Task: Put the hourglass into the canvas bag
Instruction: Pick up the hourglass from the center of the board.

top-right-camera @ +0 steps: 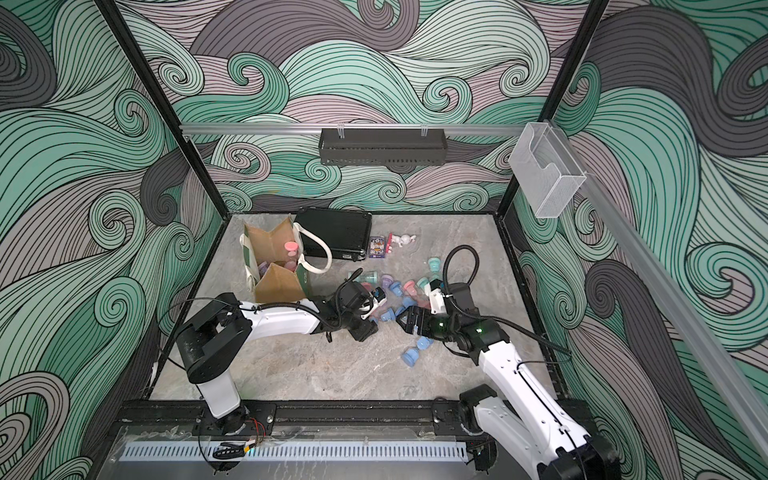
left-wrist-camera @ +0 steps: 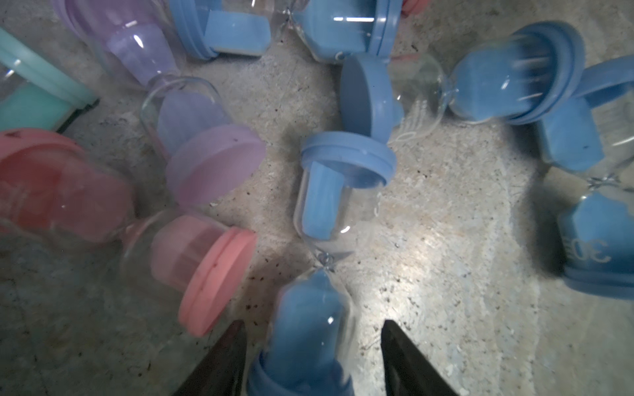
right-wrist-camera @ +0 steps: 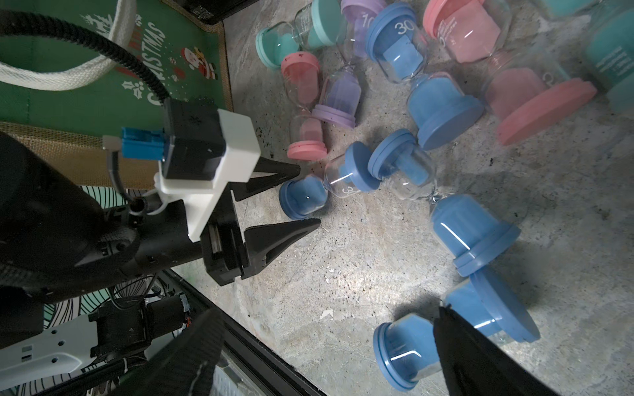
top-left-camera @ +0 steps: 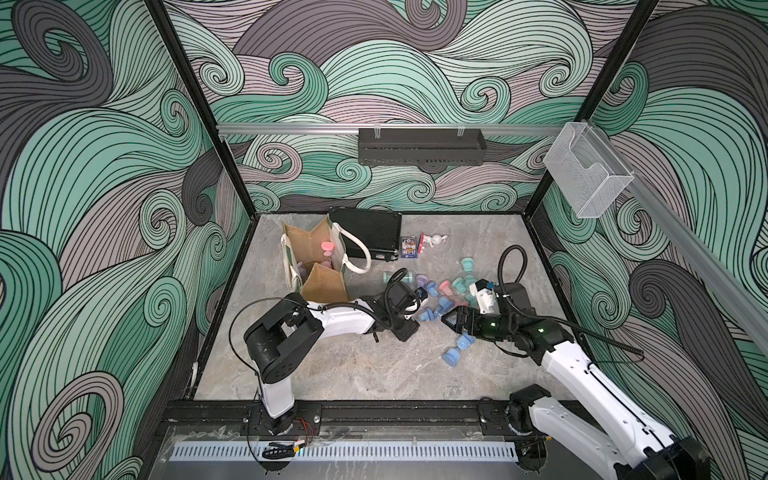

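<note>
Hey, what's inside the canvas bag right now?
The canvas bag stands open. A pink hourglass shows inside, with a purple shape lower down. The bag's near wall covers the rest of the bottom, so anything there is hidden.

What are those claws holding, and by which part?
Nothing yet. The left claw straddles one end of a lying blue hourglass without gripping; the right claw is open, empty.
</note>
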